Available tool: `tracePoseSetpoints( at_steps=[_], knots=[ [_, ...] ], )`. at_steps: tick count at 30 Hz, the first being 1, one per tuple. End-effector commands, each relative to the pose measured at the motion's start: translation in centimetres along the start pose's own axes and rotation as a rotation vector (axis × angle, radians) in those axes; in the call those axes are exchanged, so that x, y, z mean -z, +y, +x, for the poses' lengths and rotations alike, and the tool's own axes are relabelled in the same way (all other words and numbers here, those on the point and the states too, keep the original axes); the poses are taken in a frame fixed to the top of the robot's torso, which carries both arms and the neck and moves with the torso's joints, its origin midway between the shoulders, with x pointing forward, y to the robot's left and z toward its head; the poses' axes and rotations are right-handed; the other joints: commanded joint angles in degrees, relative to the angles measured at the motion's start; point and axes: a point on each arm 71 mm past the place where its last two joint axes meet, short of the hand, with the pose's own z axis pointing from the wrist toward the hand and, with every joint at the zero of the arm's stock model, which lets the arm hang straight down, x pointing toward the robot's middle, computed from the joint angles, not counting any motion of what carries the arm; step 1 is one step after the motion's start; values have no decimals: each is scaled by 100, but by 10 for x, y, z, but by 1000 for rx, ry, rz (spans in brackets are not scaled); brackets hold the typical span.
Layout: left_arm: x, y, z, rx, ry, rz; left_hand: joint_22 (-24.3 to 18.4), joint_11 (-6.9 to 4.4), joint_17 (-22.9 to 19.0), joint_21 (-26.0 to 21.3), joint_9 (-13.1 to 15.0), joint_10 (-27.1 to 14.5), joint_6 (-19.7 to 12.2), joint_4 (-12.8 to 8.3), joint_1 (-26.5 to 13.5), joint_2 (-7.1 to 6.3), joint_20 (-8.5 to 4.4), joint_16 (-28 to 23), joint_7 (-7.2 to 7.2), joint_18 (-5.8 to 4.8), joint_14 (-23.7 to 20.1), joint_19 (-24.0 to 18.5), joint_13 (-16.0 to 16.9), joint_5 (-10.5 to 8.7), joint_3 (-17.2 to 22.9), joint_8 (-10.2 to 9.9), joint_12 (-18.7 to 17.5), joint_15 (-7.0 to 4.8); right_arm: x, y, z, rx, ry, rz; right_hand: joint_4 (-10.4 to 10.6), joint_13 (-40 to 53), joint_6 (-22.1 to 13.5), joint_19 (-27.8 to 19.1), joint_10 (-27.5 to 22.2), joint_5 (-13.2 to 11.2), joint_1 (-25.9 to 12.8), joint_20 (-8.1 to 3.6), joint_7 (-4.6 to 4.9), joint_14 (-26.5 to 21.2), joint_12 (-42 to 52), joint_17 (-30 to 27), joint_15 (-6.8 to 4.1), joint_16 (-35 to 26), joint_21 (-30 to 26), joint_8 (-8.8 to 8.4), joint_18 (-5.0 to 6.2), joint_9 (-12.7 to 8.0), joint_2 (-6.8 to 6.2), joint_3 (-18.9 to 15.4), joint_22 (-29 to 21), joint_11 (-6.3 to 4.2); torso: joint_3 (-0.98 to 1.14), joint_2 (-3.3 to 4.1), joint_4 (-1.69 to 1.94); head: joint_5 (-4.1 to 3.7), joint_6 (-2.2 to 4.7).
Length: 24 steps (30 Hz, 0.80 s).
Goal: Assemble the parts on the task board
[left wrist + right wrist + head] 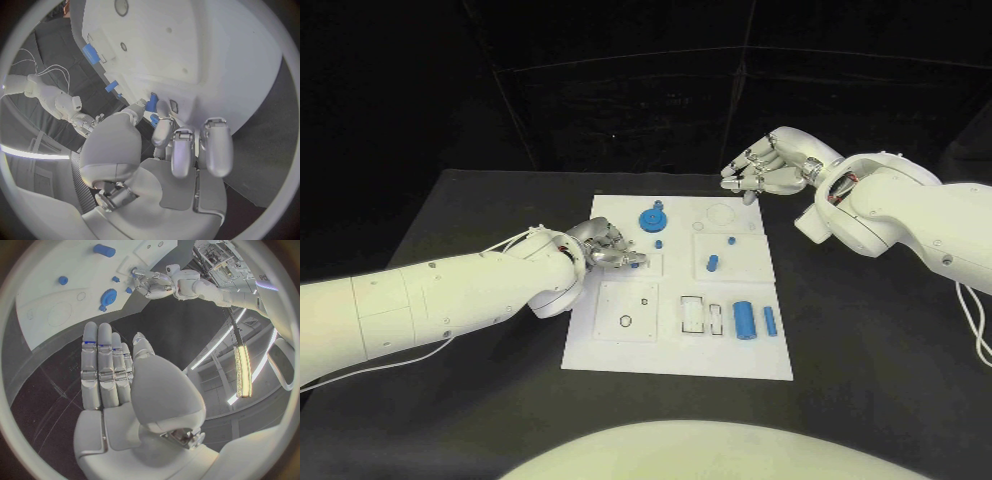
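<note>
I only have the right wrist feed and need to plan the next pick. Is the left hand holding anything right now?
Observer: Yes. In the left wrist view the left hand pinches a small blue part between thumb and finger.
Operator: What is left at the near end of the board?
Observer: In the head view, a thick blue cylinder and a thin blue cylinder lie side by side near the near right corner of the task board.
Operator: Is my own hand above the board?
Observer: No. The head view shows the right hand just beyond the far right corner, holding nothing.
</note>
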Motion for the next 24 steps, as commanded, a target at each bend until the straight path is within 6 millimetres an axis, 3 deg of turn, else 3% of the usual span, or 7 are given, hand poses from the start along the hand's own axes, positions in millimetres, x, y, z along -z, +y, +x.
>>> tracePoseSetpoints(
  at_steps=[1,11,20,24],
  knots=[
    [1,-1,0,11,1,1,129,5,1510,-7,-5,20,-18,-56,91,-1,-43,18,-12,-35,606,93,6,27,17,29,7,-45,0,2,0,-2,-1,-9,29,-5,6,12,-28,38,11,39,35,-16,-19,-7,17,-23,-26,-20,69,-5,-50,3,-5,-7,-1,-1,3,4,3],
    [2,-2,1,18,11,8,137,25,1510,-13,-9,17,-11,167,-148,-194,-33,18,10,-36,606,94,2,22,-444,51,9,-32,-1,2,0,-2,-1,-10,29,-5,6,12,-28,38,11,39,35,-16,-19,-7,17,-23,-26,-20,69,-5,-50,3,-5,-7,-1,-2,2,7,14],
    [2,-7,-10,27,0,13,148,22,1510,-22,-17,11,-28,403,-48,-109,-35,18,7,-35,606,96,-2,25,-1123,70,11,-34,-1,2,0,-3,0,-10,29,-5,6,12,-28,38,11,39,35,-16,-19,-7,17,-23,-26,-20,69,-5,-50,3,-5,-7,4,2,-2,7,10],
    [3,-9,-13,26,-3,13,149,23,1510,-26,-20,8,-32,456,-13,-74,-35,18,8,-34,606,96,-5,26,-1244,73,9,-35,-1,2,0,-3,0,-10,33,-7,0,11,-33,41,9,41,38,-20,-19,-8,20,-28,-34,-22,68,-5,-55,0,-10,-5,3,-1,0,5,14]
  ],
)
